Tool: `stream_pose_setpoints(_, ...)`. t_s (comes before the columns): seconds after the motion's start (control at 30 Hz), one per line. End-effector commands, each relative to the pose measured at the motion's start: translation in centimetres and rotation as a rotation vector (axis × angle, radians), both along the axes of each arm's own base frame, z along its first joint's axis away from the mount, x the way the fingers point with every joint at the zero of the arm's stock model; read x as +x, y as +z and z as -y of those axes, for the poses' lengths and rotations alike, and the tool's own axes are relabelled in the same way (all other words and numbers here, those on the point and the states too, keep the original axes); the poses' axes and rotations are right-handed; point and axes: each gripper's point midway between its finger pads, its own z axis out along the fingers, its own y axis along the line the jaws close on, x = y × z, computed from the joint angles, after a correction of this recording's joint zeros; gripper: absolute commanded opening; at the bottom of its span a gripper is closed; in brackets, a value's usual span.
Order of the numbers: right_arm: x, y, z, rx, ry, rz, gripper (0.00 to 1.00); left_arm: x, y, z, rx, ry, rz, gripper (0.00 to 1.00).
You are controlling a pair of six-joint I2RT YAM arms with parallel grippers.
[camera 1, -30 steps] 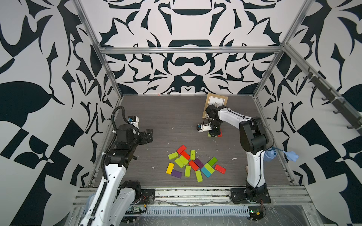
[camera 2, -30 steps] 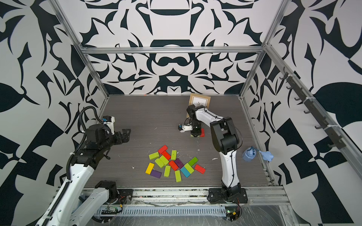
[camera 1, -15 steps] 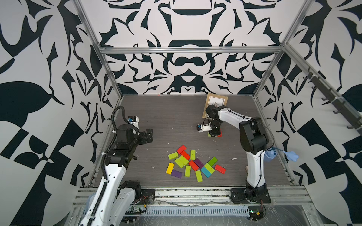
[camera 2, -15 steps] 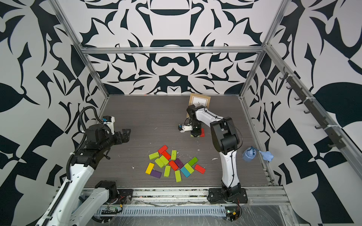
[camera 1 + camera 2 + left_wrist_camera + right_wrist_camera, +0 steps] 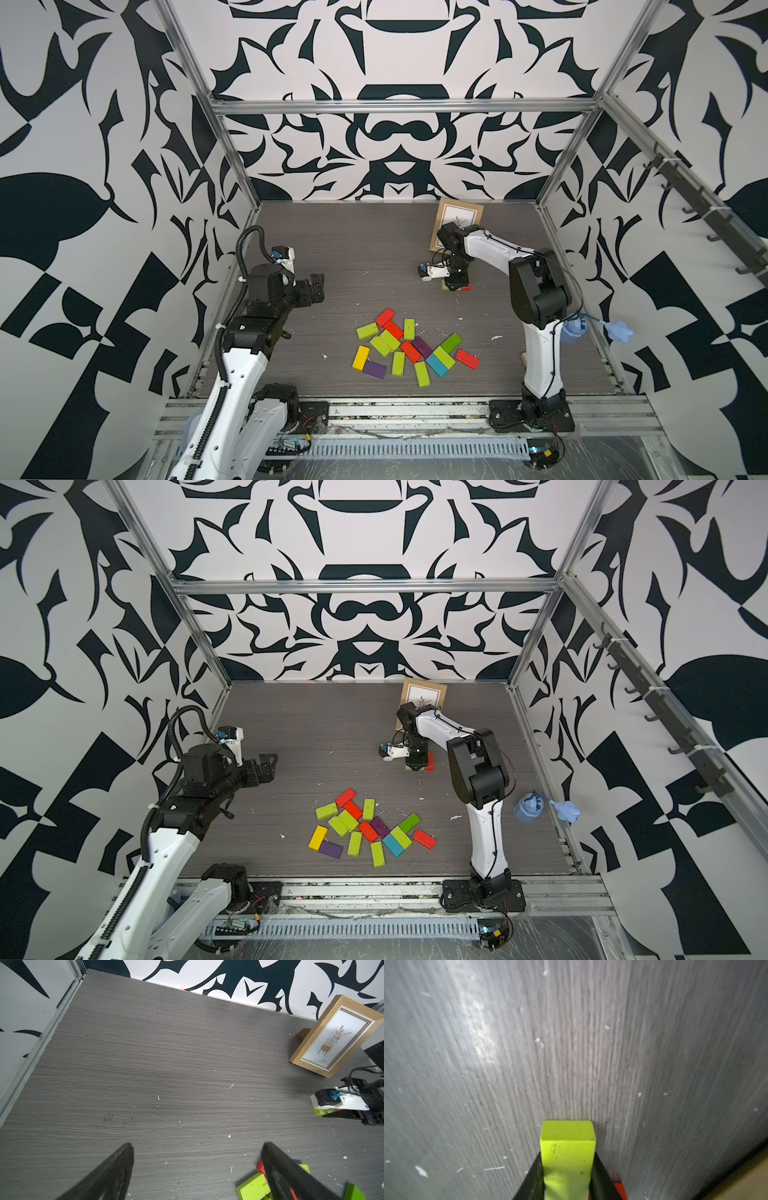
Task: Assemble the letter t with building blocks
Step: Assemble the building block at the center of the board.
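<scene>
A pile of loose building blocks (image 5: 411,349) (image 5: 370,829), lime green, red, purple, yellow and teal, lies flat at the front middle of the table. Behind it, my right gripper (image 5: 455,283) (image 5: 415,764) points down at the table, shut on a lime green block (image 5: 568,1142). The end of that block rests on or just above the surface. A red block (image 5: 467,286) (image 5: 619,1188) lies right beside it. My left gripper (image 5: 313,286) (image 5: 197,1145) hovers open and empty at the left, with the pile's near blocks (image 5: 253,1187) by one finger.
A wooden picture frame (image 5: 457,220) (image 5: 334,1036) leans upright at the back, just behind the right arm. A blue object (image 5: 575,330) hangs at the table's right edge. Small white scraps dot the grey wood-grain tabletop (image 5: 353,249).
</scene>
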Motion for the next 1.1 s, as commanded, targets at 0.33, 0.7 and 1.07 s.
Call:
stream_pose_setpoints(0.33, -0.3, 1.1, 0.4, 0.002, -0.016, 0.009, 0.4, -0.2, 0.3, 0.0, 0.001, 0.001, -0.001, 1.0)
stream_pose_setpoints(0.7, -0.5, 1.6, -0.4, 0.035, -0.018, 0.003, 0.44, -0.3, 0.4, -0.1, 0.003, 0.004, 0.0, 1.0)
stream_pose_setpoints(1.07, -0.4, 3.8, -1.4, 0.107, -0.03, 0.042, 0.51, -0.3, 0.3, 0.0, 0.0, 0.0, -0.004, 1.0)
